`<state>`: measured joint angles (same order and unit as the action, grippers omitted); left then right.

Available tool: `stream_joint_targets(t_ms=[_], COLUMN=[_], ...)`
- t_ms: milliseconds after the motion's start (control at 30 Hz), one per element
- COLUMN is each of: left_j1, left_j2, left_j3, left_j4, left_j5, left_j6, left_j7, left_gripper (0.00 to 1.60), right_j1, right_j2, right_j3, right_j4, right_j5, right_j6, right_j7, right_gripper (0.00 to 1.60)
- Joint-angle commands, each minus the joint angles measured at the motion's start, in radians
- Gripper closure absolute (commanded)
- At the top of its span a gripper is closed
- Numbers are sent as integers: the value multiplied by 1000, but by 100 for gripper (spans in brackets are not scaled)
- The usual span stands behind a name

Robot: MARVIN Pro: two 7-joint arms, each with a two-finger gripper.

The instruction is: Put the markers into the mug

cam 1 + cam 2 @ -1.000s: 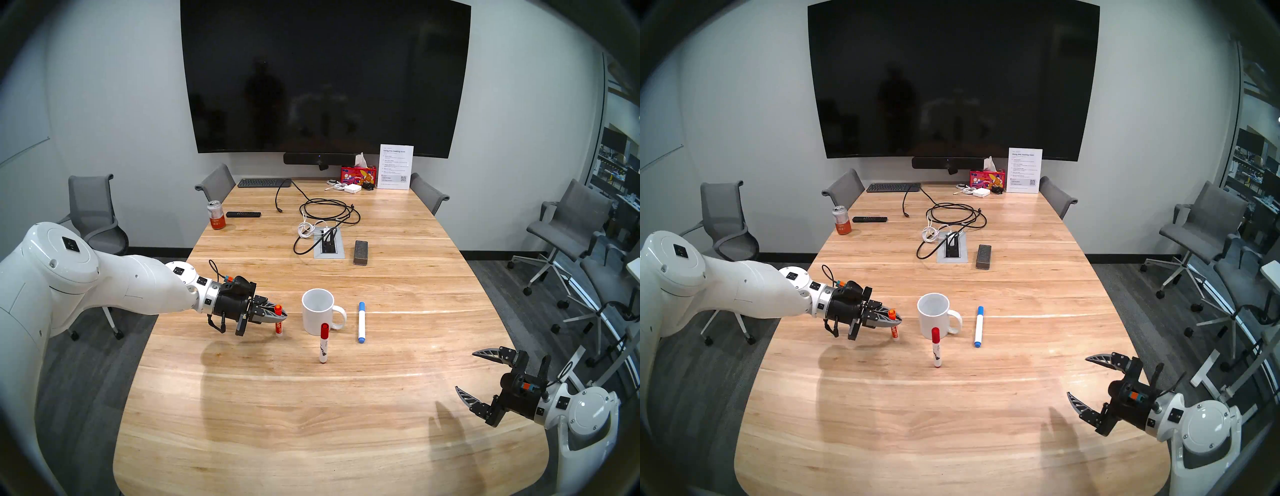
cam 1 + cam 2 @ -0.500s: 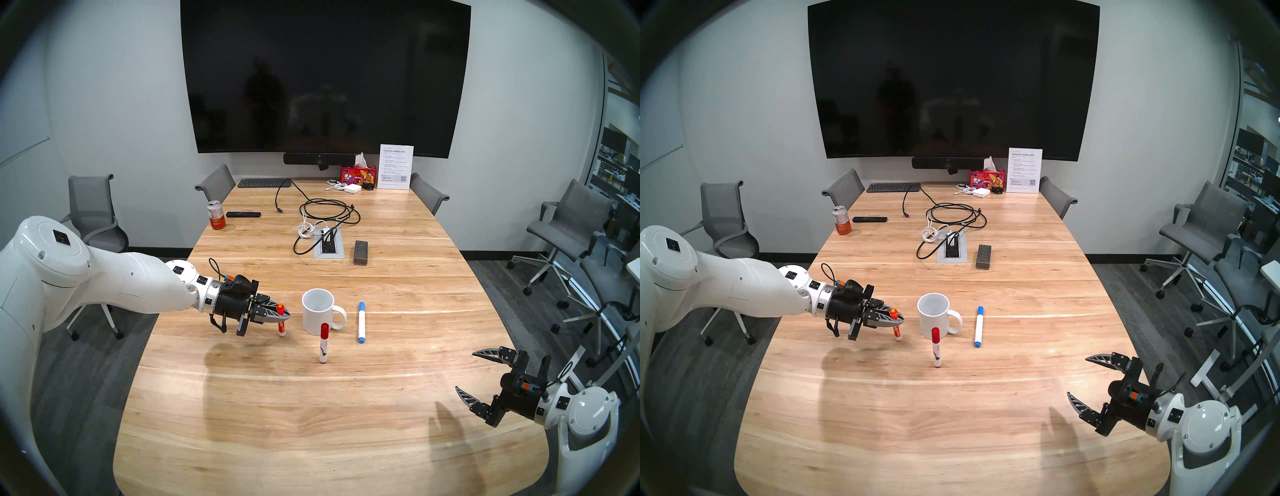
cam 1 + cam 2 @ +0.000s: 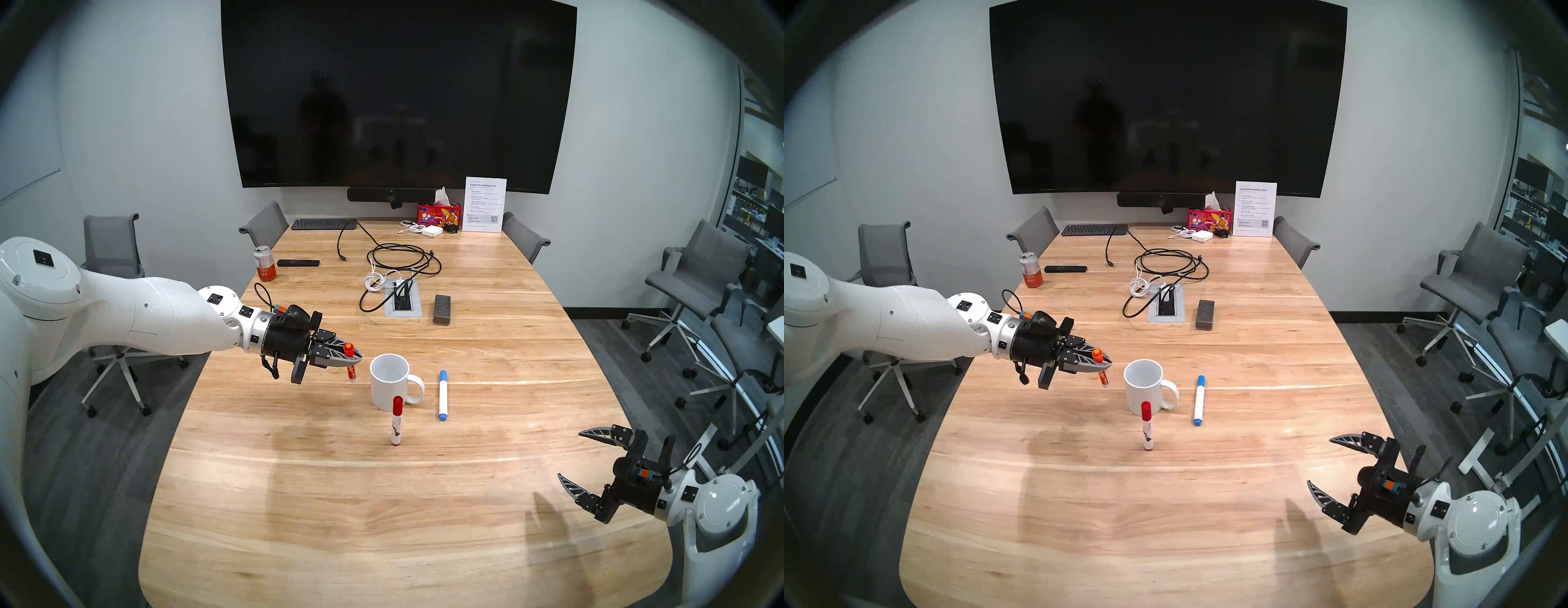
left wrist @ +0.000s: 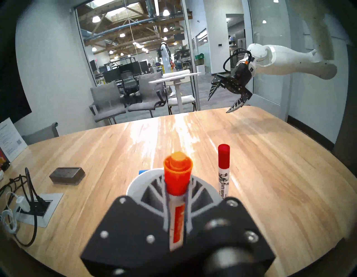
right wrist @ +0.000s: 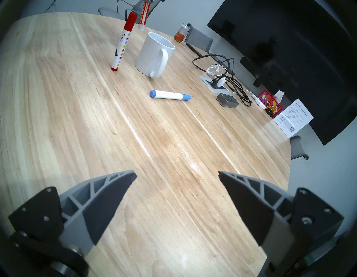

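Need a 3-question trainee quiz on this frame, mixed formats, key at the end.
1. True or false: the left gripper is shut on the orange-capped marker, which hangs clear of the table.
2. Multiple choice: the blue-capped marker is (A) inside the mug, (B) lying flat on the table on the mug's handle side, (C) held in the right gripper.
3. Fill in: the red-capped marker stands ____ on the table, in front of the mug.

Key: 1 true. 2 B. 3 upright.
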<state>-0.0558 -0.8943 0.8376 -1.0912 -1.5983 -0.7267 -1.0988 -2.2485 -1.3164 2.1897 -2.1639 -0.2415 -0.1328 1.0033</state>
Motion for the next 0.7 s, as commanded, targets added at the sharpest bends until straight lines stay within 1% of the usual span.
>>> stream_joint_targets(t_ms=[0,233,400,467,533,667], left_j1=[-44,-40,1,7,33,51], left_j2=[5,-3,-55,-65,-97,-121], left_j3=[-17,-31,-59,-63,-76,-90], left_j4=[-15,-4,85,99,152,192], left_j5=[-7,-13,-47,-52,-68,-81], left_j6=[18,25,41,44,51,58], left_j7=[-45,-55,-76,-78,-93,-107], left_gripper=[160,160,160,160,160,160], right_j1=[3,3,3,3,3,3], right_j2=[2,2,2,2,2,2], right_j3=[0,0,0,0,0,0], right_j4=[-14,-14,-14,-14,-14,-14], right_j5=[4,4,4,4,4,4], right_j6=[2,2,1,1,1,1], right_j7=[3,3,3,3,3,3], right_gripper=[0,0,0,0,0,0])
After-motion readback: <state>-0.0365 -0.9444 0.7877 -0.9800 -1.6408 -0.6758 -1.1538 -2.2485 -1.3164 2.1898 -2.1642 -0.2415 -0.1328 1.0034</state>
